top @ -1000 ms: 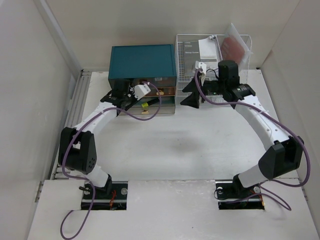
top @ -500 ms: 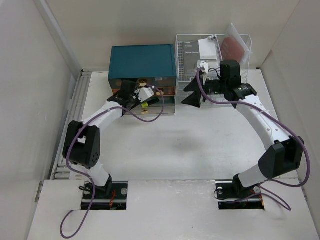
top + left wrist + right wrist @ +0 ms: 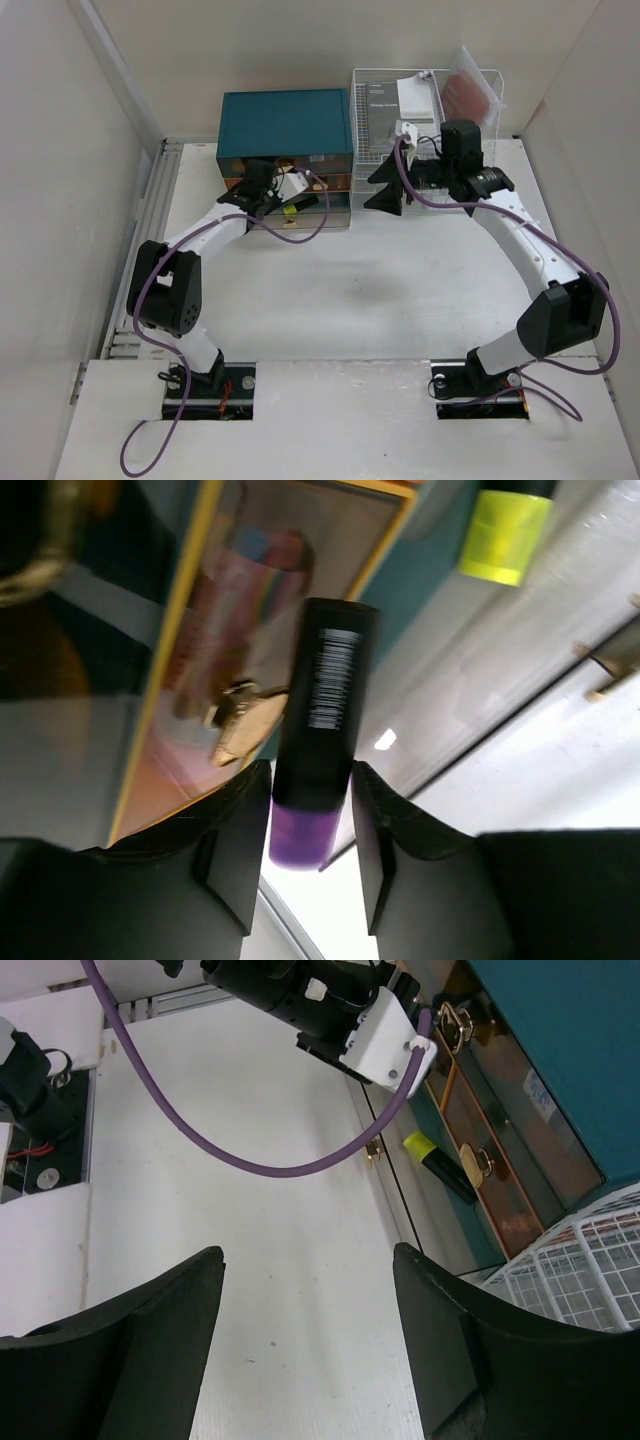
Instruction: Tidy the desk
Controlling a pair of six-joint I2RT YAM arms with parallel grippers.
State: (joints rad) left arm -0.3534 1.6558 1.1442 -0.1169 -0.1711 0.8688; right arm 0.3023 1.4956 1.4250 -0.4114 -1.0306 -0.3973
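Desk: white flat top, pale walls around, two slots cut in near edge.
Back left: teal drawer chest stands on it.
Back right: white wire rack, just beside chest.

The top camera looks down from high behind the near edge over the whole desk. The left wrist camera sits tilted, very close against the teal drawer chest. The right wrist camera looks leftward along its front from farther off; all share the yellow marker
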